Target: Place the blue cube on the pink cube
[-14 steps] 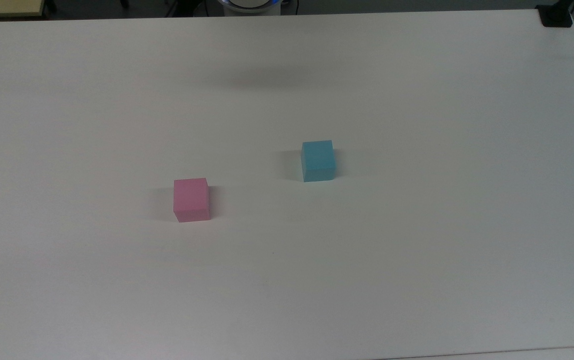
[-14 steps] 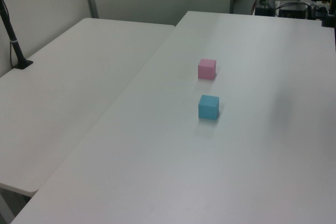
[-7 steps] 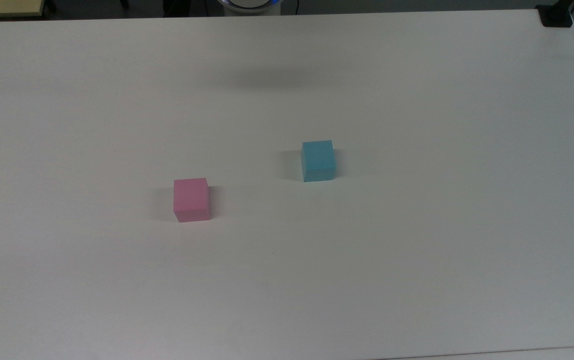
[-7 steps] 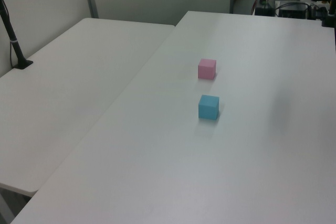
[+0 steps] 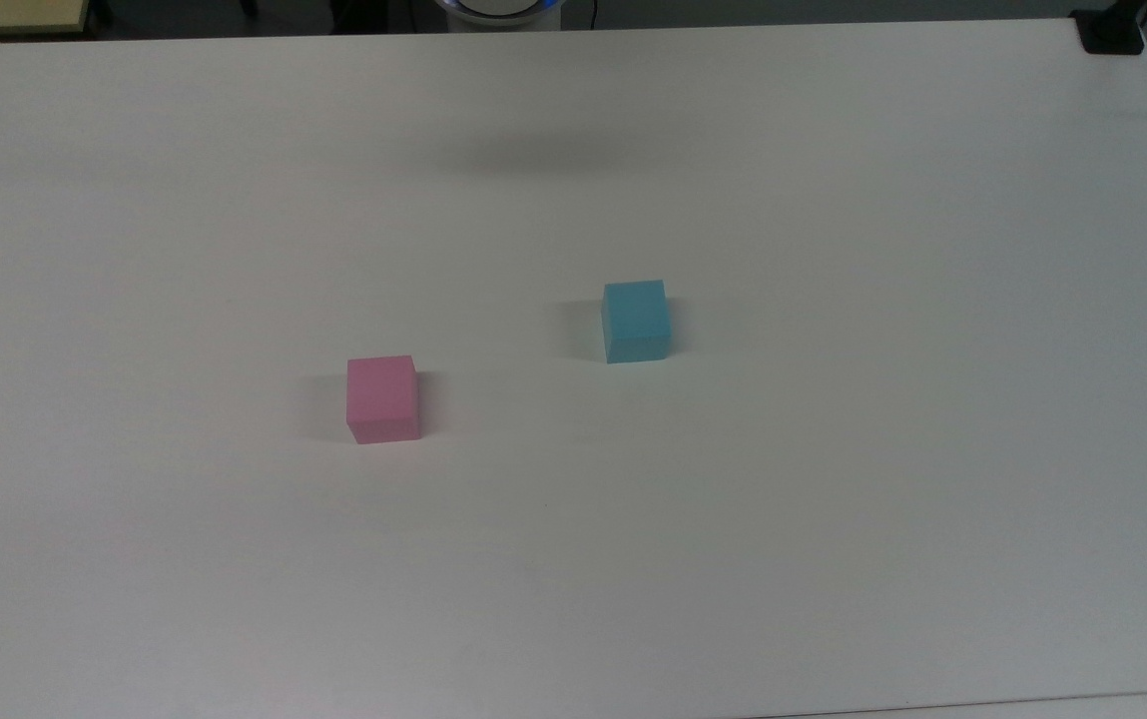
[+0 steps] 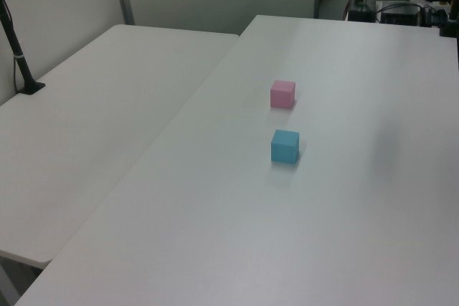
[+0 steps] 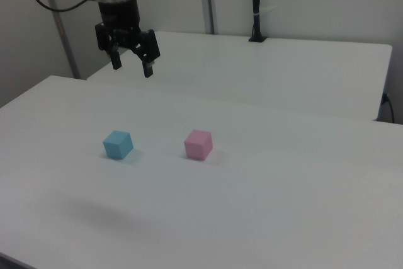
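Observation:
The blue cube (image 5: 636,321) rests on the white table (image 5: 833,449), to the right of and slightly behind the pink cube (image 5: 383,398) in the top view. The two stand apart. In the left view the blue cube (image 6: 285,147) lies nearer the camera than the pink cube (image 6: 282,94). In the right view the blue cube (image 7: 118,145) sits left of the pink cube (image 7: 198,144). My gripper (image 7: 132,66) hangs high above the table in the right view, up and behind the blue cube, open with nothing between its fingers.
A second white table (image 6: 86,127) adjoins on the left view's left, with a black pole clamp (image 6: 29,85) on it. A black clamp (image 5: 1110,32) sits at the table's far right corner in the top view. A faint arm shadow (image 5: 543,155) falls on the table.

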Robot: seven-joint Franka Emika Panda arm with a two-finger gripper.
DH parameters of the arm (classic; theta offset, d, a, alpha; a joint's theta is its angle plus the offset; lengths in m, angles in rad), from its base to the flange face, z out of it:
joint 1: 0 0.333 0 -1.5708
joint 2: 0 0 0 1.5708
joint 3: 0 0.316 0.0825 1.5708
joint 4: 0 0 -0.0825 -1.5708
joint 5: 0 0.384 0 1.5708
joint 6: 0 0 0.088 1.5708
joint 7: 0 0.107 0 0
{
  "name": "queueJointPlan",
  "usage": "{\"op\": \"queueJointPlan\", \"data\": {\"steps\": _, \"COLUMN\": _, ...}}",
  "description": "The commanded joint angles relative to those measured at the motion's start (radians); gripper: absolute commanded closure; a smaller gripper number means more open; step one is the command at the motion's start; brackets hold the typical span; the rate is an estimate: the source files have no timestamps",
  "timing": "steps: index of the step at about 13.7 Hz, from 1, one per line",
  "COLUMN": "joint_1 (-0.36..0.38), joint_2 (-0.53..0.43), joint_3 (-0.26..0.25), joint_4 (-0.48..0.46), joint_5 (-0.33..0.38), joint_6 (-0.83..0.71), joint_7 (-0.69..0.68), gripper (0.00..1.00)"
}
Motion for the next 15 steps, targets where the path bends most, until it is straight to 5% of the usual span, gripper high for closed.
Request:
{"op": "queueJointPlan", "data": {"steps": 1, "joint_1": 0.004, "joint_2": -0.014, "joint_3": -0.005, "joint_4": -0.01, "joint_5": -0.013, "joint_6": -0.015, "joint_7": -0.003, "gripper": 0.0}}
{"op": "queueJointPlan", "data": {"steps": 15, "joint_1": 0.002, "joint_2": -0.013, "joint_3": -0.006, "joint_4": -0.01, "joint_5": -0.018, "joint_6": -0.014, "joint_7": -0.08, "gripper": 0.0}}
